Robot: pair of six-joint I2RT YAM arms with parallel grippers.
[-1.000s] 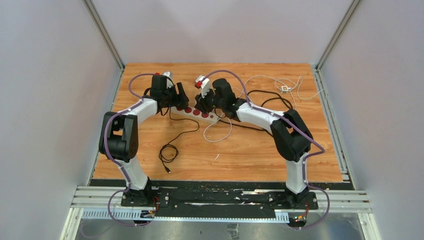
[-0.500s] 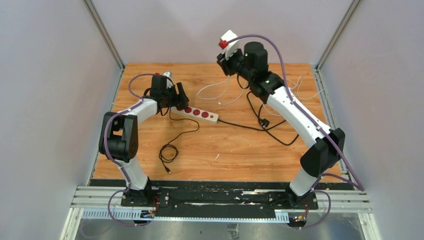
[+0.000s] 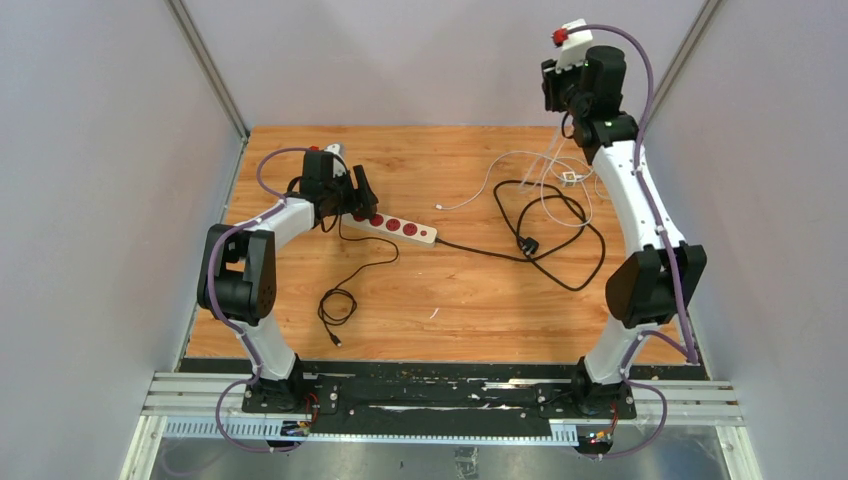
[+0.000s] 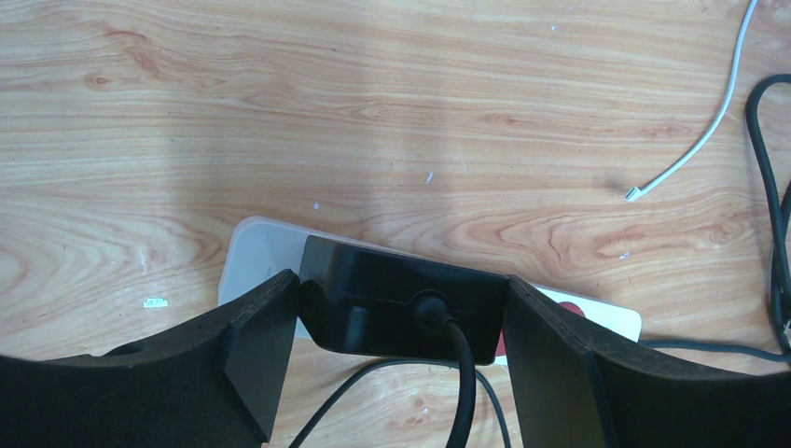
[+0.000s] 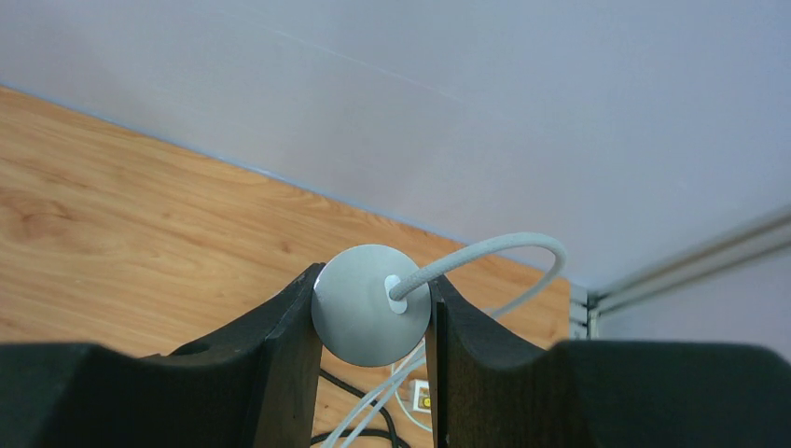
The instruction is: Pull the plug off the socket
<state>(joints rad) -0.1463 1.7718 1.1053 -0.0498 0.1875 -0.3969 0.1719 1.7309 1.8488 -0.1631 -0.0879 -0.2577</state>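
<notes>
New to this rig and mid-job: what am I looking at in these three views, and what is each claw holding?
Two robot arms stand at a wooden table. The wide picture looks down from above; the other two come from a camera on each wrist. The left gripper clamps a black adapter on the socket, a white strip with red outlets. The right gripper, raised high, is shut on the round white plug, its cord trailing down. Black cables lie loose nearby.

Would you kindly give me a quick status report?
Left tool clamps black adapter on socket. Right tool holds white plug high, off socket. Loose cables on table.
</notes>
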